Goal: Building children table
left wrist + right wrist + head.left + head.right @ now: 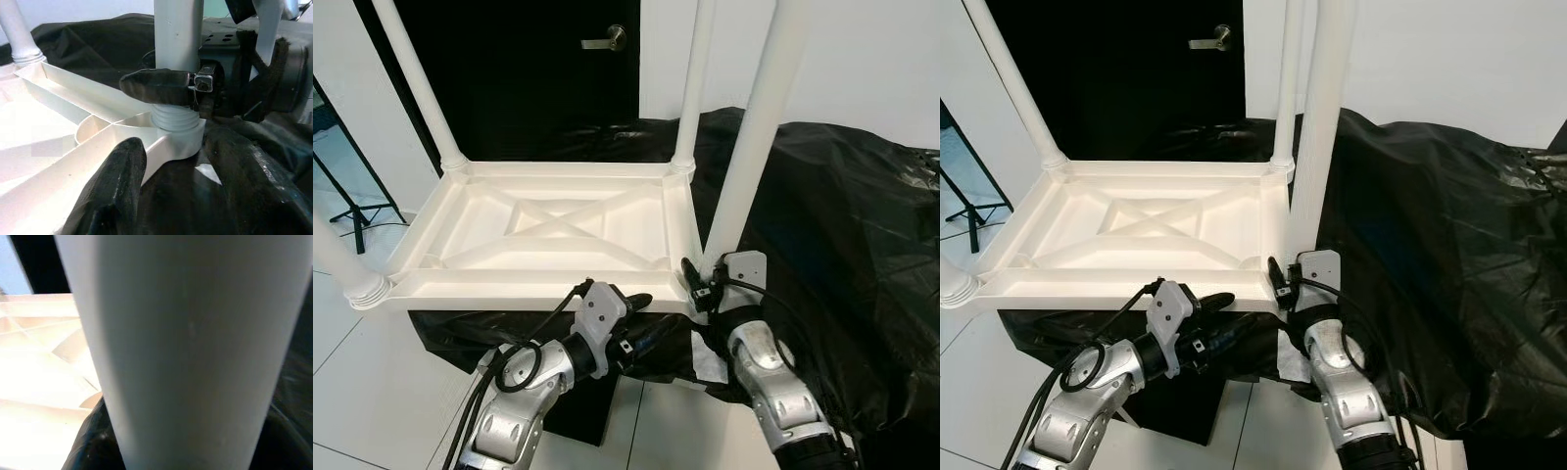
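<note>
From the left eye view I see the white children's table top [543, 230] lying upside down on a surface draped in black plastic sheet [842, 215], its ribbed underside facing up and white legs rising from its corners. The near right leg [751, 127] stands in the corner socket closest to my arms. My right gripper [702, 284] sits at the base of that leg, its fingers around it. My left gripper [631, 305] is at the near edge of the table top, just beside that same corner. A dark door [524, 59] with a lever handle stands behind.

The right eye view gives the same layout, with the near right leg rising just above my right gripper and a light stand [969, 211] on the floor at far left.

In the left wrist view my left gripper's fingers [115, 183] are spread wide, one on each side of the corner socket [178, 129], not closed on anything. The right gripper's finger presses across the leg just above the threaded collar.

In the right wrist view the leg fills most of the frame, clamped between the fingers.
</note>
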Motion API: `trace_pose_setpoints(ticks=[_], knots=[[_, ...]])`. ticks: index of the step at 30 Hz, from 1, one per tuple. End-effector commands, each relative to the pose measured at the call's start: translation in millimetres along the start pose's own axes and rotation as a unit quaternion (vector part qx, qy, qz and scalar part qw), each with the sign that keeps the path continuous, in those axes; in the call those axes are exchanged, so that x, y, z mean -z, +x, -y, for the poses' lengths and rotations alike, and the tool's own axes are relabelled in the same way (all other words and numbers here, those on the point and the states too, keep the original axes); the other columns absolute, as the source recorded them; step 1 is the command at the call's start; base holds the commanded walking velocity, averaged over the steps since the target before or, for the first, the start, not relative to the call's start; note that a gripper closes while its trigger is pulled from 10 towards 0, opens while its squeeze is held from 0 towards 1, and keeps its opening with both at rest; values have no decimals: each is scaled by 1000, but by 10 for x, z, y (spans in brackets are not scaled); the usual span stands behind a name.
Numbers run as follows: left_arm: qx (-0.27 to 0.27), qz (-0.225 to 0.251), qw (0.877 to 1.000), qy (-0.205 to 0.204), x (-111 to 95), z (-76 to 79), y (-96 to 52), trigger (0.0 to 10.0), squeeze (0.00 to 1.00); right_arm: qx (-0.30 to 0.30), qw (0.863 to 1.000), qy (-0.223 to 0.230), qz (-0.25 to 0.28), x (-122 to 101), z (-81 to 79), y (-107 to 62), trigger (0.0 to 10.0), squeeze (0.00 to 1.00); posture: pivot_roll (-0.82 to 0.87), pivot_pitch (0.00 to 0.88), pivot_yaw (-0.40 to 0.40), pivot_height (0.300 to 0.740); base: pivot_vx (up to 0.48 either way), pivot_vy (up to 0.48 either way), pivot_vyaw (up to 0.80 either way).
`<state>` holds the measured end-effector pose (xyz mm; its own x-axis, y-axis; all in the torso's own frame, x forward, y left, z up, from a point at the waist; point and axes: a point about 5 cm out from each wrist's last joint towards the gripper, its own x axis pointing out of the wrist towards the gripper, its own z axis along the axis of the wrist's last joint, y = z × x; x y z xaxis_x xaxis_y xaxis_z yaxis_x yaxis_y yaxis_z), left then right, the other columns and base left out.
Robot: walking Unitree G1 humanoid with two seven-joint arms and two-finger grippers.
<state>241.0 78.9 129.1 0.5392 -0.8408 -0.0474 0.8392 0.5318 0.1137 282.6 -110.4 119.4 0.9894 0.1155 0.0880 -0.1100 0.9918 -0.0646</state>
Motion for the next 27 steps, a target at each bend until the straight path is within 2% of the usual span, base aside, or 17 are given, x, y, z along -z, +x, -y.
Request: trace_pose_setpoints(ticks=[1,4,5,6,7,13,15,19,20,21,23,27], knots=[[-39,-3,999,7,23,-14,49,10000,0,4,1000,-10,-20,78,-7,-26,10000,0,-19,0,-2,740,0,0,0],[-38,-3,999,12,23,-5,73,10000,0,0,1000,-11,-7,40,15,-30,10000,0,-21,0,-7,740,0,0,0],[-37,-2,999,13,17,-14,82,10000,0,-2,1000,-16,-1,18,64,-39,10000,816,-23,0,-9,740,0,0,0],[-37,-2,999,13,17,-14,82,10000,0,-2,1000,-16,-1,18,64,-39,10000,816,-23,0,-9,740,0,0,0],[-34,-1,999,9,20,-16,84,10000,0,-9,1000,-14,3,6,81,-42,10000,1000,-25,0,-8,740,0,0,0],[-30,-3,1000,8,23,-22,80,10000,0,-38,999,-18,17,-31,126,-50,10000,1000,-28,0,-7,740,0,0,0],[-25,-5,1000,15,27,-40,70,10000,0,-93,995,-27,28,-70,208,-66,10000,1000,-31,0,0,740,0,0,0],[-21,-5,1000,21,24,-57,66,10000,0,-138,989,-33,26,-78,273,-69,10000,1000,-30,0,5,740,0,0,0],[-20,-5,1000,23,17,-69,69,10000,0,-170,985,-32,23,-84,303,-59,10000,596,-30,0,8,740,0,0,0],[-19,-3,1000,23,4,-76,76,10000,0,-209,977,-28,17,-97,337,-27,10000,0,-29,0,9,740,0,0,0],[-15,-1,1000,21,-11,-76,90,10000,0,-256,966,-38,13,-136,389,39,10000,0,-30,0,13,740,0,0,0],[-14,0,1000,22,-13,-81,107,10000,0,-292,955,-53,1,-155,428,146,10000,0,-25,0,6,740,0,0,0]])
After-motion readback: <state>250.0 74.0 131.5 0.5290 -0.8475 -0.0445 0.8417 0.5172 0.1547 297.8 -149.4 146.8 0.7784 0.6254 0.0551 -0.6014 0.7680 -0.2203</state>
